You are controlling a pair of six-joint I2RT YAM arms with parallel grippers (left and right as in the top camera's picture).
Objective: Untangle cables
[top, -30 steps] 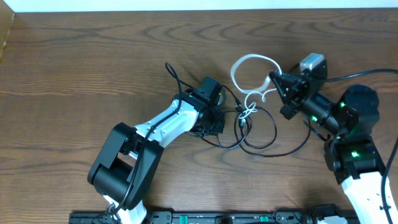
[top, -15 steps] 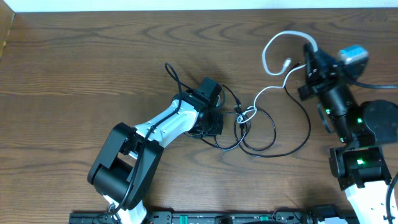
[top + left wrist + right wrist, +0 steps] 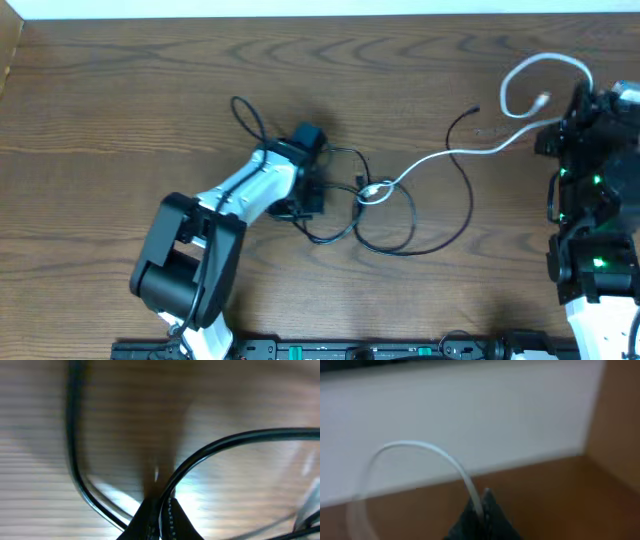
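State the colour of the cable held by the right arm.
White; the cable shows best in the overhead view.

Both wrist views blurred; black cable cut off by frame edges; white cable smeared.

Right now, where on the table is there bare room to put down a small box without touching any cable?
Widest bare wood: the left side of the table, beyond the left arm. Also free: the far strip above the white cable, and the near strip below the black cables. Crowded: the middle, where cables cross beside the left gripper.
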